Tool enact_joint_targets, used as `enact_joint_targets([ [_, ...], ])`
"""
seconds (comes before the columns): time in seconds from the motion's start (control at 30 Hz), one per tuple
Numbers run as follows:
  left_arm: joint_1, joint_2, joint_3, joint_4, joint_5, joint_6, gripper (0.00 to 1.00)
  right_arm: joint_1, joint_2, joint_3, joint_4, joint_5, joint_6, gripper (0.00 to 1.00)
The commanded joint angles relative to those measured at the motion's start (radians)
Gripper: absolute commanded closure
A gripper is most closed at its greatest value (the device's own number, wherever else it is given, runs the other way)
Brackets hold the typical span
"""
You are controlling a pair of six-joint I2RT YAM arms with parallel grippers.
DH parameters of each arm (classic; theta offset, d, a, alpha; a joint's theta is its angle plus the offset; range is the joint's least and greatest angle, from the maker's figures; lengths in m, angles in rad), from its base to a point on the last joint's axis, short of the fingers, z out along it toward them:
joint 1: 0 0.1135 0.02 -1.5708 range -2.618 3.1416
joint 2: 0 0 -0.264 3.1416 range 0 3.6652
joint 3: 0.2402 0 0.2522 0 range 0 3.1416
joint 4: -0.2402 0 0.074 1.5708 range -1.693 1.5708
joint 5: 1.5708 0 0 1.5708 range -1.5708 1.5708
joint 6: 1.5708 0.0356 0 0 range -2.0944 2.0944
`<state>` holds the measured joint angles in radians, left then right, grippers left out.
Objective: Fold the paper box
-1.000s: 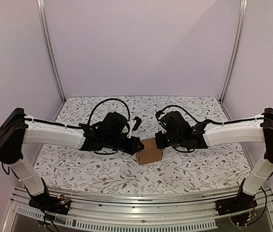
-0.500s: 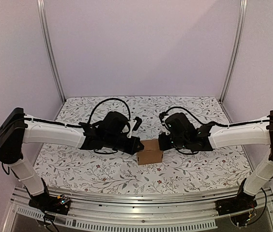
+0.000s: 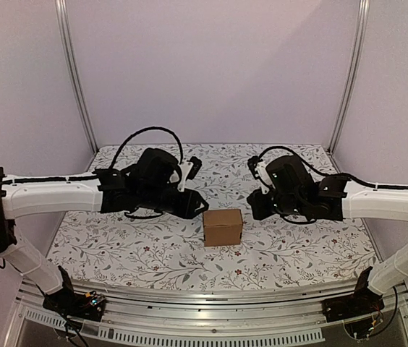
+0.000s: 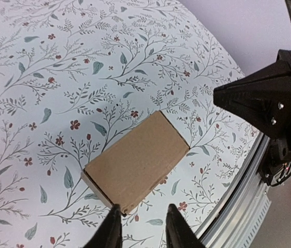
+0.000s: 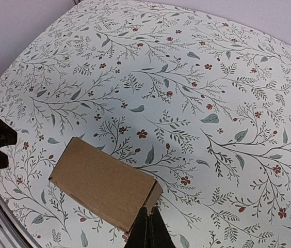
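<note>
On floral table point(image 3: 132, 249): paper box point(image 3: 223, 226) closed brown carton; left claw point(image 4: 141, 230) parted, right claw point(image 5: 148, 227) clenched.

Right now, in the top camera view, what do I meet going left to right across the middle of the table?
left gripper → paper box → right gripper

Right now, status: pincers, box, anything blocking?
Left pincer open, empty. Right pincer shut, empty. Paper box closed up, on table, held by neither. Nothing blocking.
</note>
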<state>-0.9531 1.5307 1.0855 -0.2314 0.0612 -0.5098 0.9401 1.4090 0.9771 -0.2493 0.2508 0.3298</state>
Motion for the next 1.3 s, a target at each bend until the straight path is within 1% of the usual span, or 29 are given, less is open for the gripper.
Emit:
enact_joint_targets([
  [0.0, 0.027, -0.024, 0.030, -0.085, -0.058, 0.048, 0.91, -0.001, -0.050, 0.000, -0.085, -0.132, -0.078, 1.00],
  [0.03, 0.034, -0.014, 0.039, -0.094, -0.057, 0.055, 1.00, 0.001, -0.056, -0.009, -0.089, -0.157, -0.086, 1.00],
  [0.2, 0.077, 0.073, 0.062, -0.028, 0.025, 0.083, 1.00, 0.051, -0.053, -0.052, -0.084, -0.239, -0.078, 1.00],
  [0.4, 0.094, 0.214, 0.158, -0.005, 0.024, 0.110, 1.00, 0.093, 0.028, -0.089, -0.027, -0.237, -0.018, 1.00],
  [0.53, 0.104, 0.311, 0.232, -0.017, 0.067, 0.125, 1.00, 0.096, 0.077, -0.085, -0.003, -0.199, 0.026, 1.00],
  [0.67, 0.108, 0.381, 0.273, -0.032, 0.106, 0.121, 1.00, 0.096, 0.123, -0.057, -0.003, -0.122, 0.041, 1.00],
  [0.77, 0.108, 0.394, 0.270, -0.036, 0.125, 0.113, 1.00, 0.091, 0.147, -0.030, 0.003, -0.068, 0.045, 1.00],
  [0.83, 0.108, 0.394, 0.267, -0.047, 0.141, 0.104, 1.00, 0.077, 0.169, -0.010, 0.005, -0.060, 0.051, 1.00],
  [1.13, 0.106, 0.359, 0.197, -0.047, 0.173, 0.061, 1.00, 0.050, 0.241, 0.065, 0.047, -0.093, 0.047, 1.00],
  [1.27, 0.105, 0.329, 0.162, -0.047, 0.163, 0.052, 1.00, 0.050, 0.269, 0.091, 0.051, -0.108, 0.045, 1.00],
])
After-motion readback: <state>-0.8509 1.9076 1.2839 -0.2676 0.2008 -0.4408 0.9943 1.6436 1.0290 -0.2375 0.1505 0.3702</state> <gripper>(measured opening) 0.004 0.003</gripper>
